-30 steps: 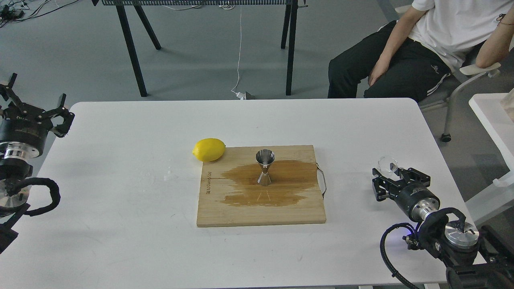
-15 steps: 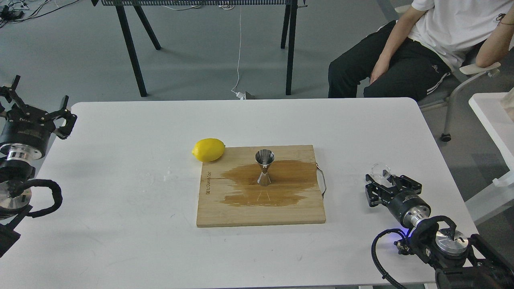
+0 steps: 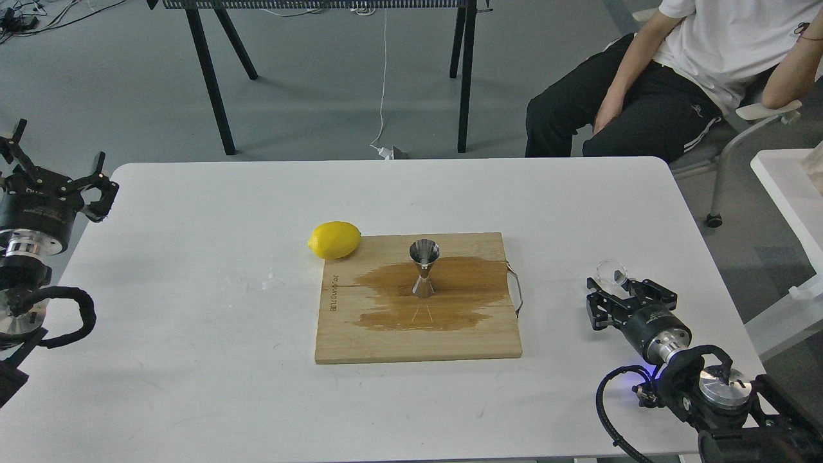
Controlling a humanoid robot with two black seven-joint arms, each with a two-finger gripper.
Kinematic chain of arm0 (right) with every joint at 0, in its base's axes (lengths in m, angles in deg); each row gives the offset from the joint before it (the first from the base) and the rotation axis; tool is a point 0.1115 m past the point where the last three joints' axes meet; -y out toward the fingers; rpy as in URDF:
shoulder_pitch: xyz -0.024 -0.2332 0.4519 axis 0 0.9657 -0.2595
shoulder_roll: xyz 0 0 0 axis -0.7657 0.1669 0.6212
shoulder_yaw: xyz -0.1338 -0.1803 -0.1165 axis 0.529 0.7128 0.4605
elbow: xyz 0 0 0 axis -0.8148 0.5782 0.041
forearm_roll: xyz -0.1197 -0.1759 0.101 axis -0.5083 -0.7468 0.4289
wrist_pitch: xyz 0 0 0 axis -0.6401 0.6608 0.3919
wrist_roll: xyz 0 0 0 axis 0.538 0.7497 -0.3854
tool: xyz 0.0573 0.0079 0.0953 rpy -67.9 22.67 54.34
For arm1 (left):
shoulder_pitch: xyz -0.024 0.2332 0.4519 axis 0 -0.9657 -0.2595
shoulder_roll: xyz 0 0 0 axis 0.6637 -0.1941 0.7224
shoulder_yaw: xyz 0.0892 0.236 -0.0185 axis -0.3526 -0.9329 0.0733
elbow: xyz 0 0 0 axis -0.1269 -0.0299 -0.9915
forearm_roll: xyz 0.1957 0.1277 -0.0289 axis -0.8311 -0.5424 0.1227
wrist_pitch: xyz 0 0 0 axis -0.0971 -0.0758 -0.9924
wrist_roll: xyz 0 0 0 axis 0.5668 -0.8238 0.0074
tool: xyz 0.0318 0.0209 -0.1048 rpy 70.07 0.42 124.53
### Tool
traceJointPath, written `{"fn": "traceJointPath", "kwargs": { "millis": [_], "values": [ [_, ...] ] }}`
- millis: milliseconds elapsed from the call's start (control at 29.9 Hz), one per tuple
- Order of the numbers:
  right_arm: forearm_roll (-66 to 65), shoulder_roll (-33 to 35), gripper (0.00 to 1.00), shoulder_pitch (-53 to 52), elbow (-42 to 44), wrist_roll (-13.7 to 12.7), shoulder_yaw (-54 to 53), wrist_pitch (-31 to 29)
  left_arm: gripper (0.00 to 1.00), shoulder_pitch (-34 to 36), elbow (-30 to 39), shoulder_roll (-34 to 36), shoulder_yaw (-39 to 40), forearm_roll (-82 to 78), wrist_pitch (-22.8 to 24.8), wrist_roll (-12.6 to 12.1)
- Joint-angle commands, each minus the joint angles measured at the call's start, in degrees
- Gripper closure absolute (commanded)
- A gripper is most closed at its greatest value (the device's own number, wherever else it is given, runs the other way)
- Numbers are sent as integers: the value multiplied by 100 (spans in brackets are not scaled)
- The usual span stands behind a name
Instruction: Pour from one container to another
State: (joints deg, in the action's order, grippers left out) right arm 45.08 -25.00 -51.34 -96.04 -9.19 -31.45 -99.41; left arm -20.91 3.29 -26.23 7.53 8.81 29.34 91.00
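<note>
The right hand (image 3: 618,297) is held low at the frame's lower right, spread at the near side of the glass cup (image 3: 611,272); little is changed since half a second earlier. The left hand (image 3: 56,173) is held unclenched at left.

Board marking: you can see one line of dark lettering on the wooden cutting board (image 3: 418,298), running along its left edge, near the lemon-side corner.
Legibility: the letters are turned sideways to you and too small to read; you cannot make out a word or brand from them.
Trouser mark: a small pale logo sits on the black trousers (image 3: 649,116) of the seated person, at the thigh; you cannot read it.
Left tool: pale marks show on the black body behind the left tool (image 3: 58,177), too faint to read.
Other text: you can read none elsewhere.
</note>
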Motion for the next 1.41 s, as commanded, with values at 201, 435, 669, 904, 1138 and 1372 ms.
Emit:
{"fn": "traceJointPath", "kwargs": {
  "millis": [201,435,669,904,1138,1372],
  "values": [
    [-8,-1,16,23,11,79,0,-5,0,0,0,-5,-9,1,0,0],
    [-8,8,13,23,-24,132,-9,-22,0,0,0,12,0,1,0,0],
    [0,210,7,427,-832,115,-360,-58,0,0,0,30,17,1,0,0],
    [-8,491,2,472,-1351,132,-457,-364,0,0,0,39,26,1,0,0],
    [-192,939,1,-195,-1369,150,-457,-928,0,17,-62,30,26,1,0,0],
    [-764,1116,0,-1328,-1142,527,-457,-928,0,18,-71,-40,35,1,0,0]
  ]
}}
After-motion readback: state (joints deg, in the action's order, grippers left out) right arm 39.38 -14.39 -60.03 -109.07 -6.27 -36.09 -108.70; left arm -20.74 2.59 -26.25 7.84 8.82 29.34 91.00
